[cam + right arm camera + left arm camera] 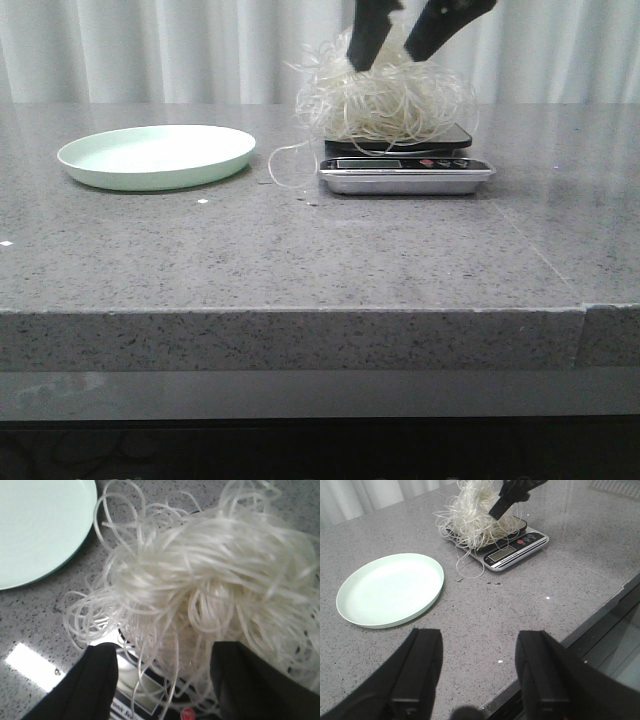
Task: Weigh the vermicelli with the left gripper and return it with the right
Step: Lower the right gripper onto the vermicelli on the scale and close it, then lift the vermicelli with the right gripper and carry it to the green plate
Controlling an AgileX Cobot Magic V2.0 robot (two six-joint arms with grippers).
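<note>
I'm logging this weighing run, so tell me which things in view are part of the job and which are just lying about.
Part of the job:
- vermicelli, on the scale
- scale
- pale green plate, empty
- right gripper, open over the vermicelli
- left gripper, open

Lying about:
- small crumbs on the counter

My right gripper [392,50] hangs high at the far side, pointing down, fingers [368,38] spread wide apart. My left gripper [477,672] is held high above the counter, clear of any contact, its dark fingers [417,667] parted too.
</note>
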